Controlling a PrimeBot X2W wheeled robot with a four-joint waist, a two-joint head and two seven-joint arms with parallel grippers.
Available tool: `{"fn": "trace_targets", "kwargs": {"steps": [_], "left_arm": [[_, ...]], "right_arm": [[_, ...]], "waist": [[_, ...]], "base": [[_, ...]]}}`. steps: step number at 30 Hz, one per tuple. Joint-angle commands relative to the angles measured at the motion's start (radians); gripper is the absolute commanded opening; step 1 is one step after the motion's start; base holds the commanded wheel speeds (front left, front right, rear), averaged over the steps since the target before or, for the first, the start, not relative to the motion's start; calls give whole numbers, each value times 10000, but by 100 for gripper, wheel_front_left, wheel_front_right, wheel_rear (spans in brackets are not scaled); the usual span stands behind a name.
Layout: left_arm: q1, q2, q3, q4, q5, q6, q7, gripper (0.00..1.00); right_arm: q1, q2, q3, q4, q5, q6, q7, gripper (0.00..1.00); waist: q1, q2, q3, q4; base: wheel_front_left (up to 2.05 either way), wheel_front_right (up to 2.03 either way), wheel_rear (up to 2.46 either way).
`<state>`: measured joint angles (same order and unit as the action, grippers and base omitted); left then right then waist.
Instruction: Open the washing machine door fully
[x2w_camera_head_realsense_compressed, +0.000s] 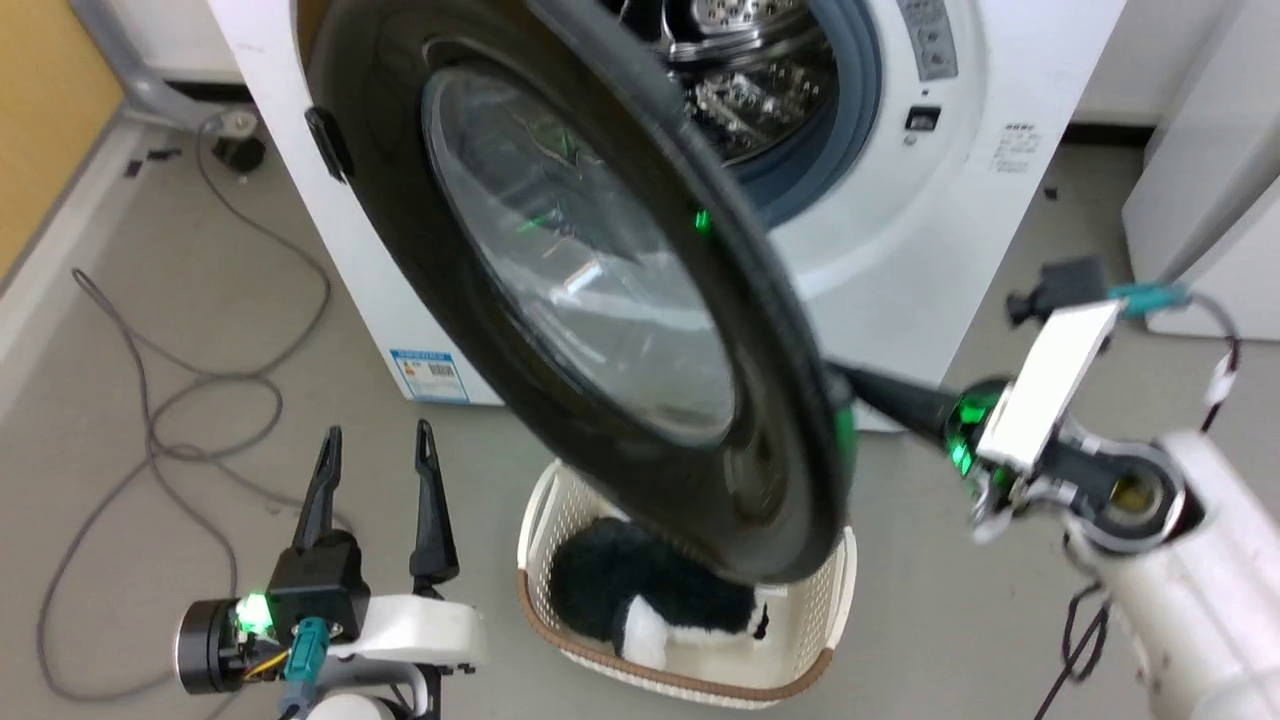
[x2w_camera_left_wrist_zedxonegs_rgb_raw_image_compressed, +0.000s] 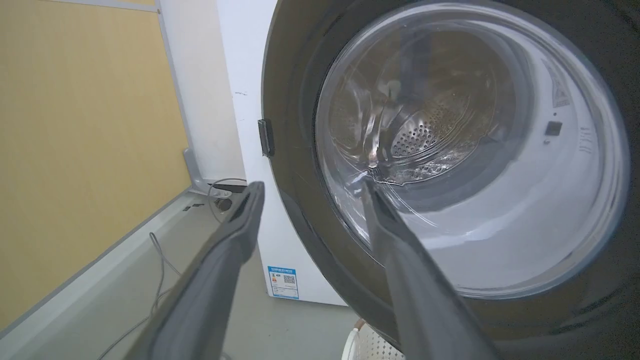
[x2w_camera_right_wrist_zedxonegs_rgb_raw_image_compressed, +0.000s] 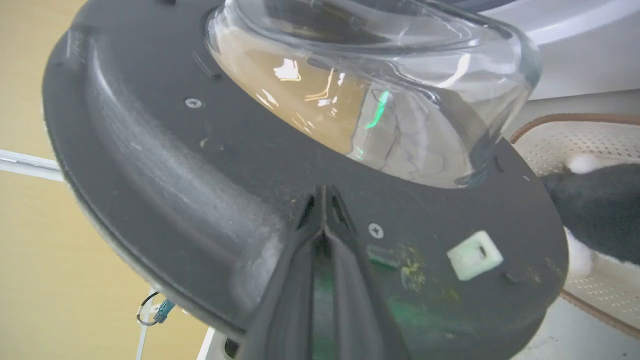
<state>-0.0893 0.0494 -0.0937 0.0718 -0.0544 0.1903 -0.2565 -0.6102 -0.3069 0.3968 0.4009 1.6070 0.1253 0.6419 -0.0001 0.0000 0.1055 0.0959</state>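
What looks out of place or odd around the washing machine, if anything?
Nothing is broken or spilled. Two things stand out: a basket sits on the floor under the open door, and a loose grey cable sprawls over the floor left of the machine.

In the head view the fingertips of the right gripper (x2w_camera_right_wrist_zedxonegs_rgb_raw_image_compressed: 324, 197) vanish behind the rim of the washing machine door (x2w_camera_head_realsense_compressed: 560, 300) — that arm is blurred; the door's top is cut off by the picture's edge; below that gripper the door half covers a plush toy (x2w_camera_head_realsense_compressed: 640, 600) in the laundry basket (x2w_camera_head_realsense_compressed: 800, 660); the blue label (x2w_camera_head_realsense_compressed: 430, 375) ahead of the left gripper (x2w_camera_head_realsense_compressed: 378, 430) has print too small to read.
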Motion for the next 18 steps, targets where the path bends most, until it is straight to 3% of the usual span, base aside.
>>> {"fn": "trace_targets", "kwargs": {"steps": [1, 11, 18], "left_arm": [[144, 8, 15, 41, 46, -73, -53, 100], [477, 8, -20, 159, -13, -72, -53, 100], [542, 8, -36, 278, -56, -100, -53, 100]], "right_arm": [[361, 93, 100, -268, 34, 54, 74, 0], [2283, 666, 1043, -2298, 116, 54, 483, 0], [3322, 1185, 1606, -3066, 43, 54, 413, 0]], "waist": [[1, 0, -203, 5], [1, 0, -572, 98], [1, 0, -727, 153]], "base": [[0, 0, 0], [0, 0, 0], [0, 0, 0]]}}
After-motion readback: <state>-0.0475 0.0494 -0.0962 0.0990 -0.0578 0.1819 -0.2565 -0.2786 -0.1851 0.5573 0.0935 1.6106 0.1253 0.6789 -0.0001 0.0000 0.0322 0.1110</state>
